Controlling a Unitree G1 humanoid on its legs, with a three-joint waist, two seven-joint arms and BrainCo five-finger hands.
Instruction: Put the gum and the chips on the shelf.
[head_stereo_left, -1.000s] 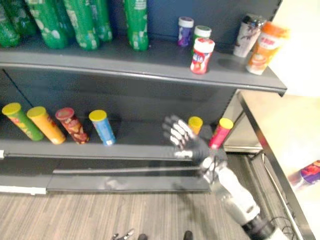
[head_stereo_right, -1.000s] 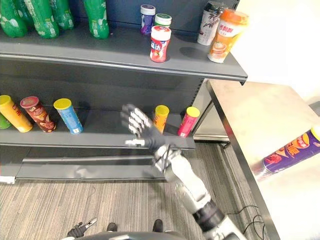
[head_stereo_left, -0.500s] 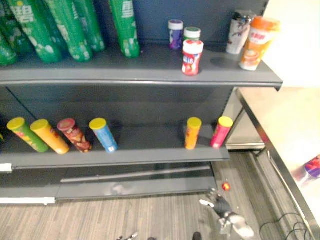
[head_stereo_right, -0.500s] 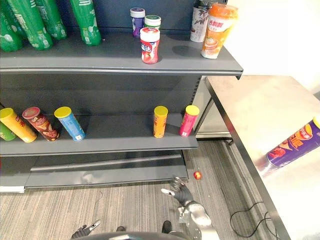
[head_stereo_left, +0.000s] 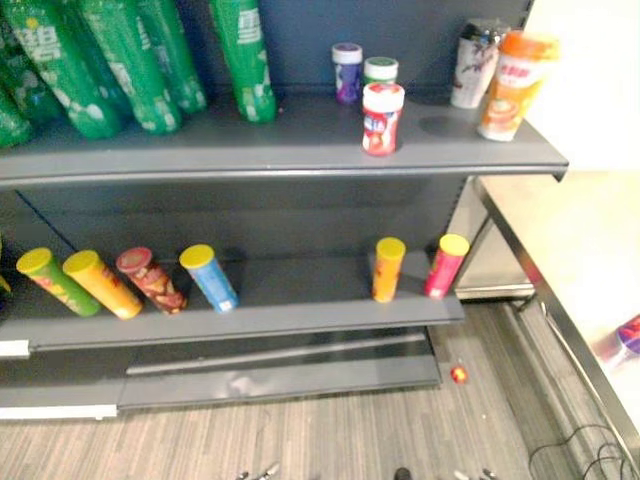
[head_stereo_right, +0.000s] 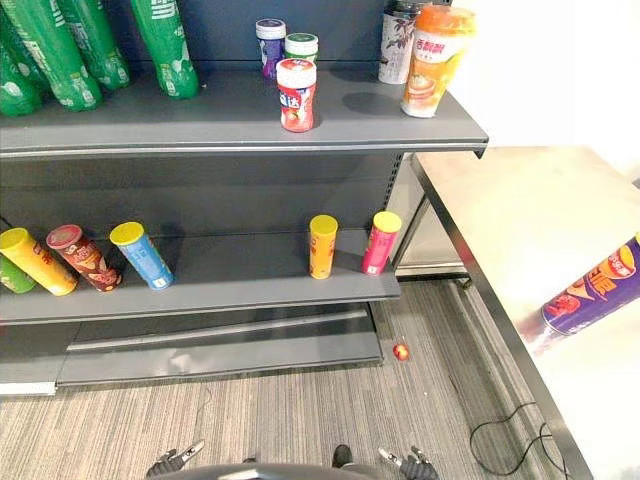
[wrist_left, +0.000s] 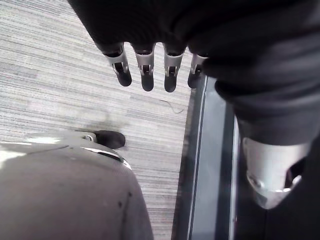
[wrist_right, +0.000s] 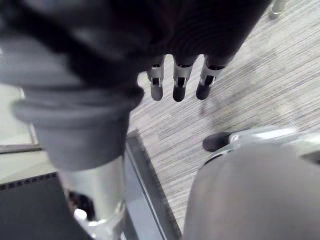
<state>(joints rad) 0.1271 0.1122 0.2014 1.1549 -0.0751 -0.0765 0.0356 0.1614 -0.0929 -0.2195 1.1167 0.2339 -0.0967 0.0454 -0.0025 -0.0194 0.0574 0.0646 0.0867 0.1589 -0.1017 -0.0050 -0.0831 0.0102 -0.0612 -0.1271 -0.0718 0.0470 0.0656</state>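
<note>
A red gum bottle (head_stereo_left: 382, 118) stands upright on the top shelf (head_stereo_left: 300, 150), in front of a purple one (head_stereo_left: 347, 72) and a green one (head_stereo_left: 380, 70). On the lower shelf (head_stereo_left: 290, 305) an orange chips can (head_stereo_left: 387, 268) and a pink chips can (head_stereo_left: 445, 265) stand side by side. A purple chips can (head_stereo_right: 595, 298) stands on the steel table (head_stereo_right: 500, 220) at the right. My left hand (wrist_left: 145, 75) hangs over the carpet with straight fingers and holds nothing. My right hand (wrist_right: 179, 85) hangs the same way, empty.
Green bottles (head_stereo_left: 245, 60) fill the top shelf's left, and two cups (head_stereo_left: 510, 85) stand at its right end. Several more chips cans (head_stereo_left: 210, 278) lean on the lower shelf's left. A small red thing (head_stereo_right: 401, 351) lies on the carpet below the shelf.
My right arm, raised before the lower shelf a second ago, has dropped down to my side. The cans and bottles stand as before.
</note>
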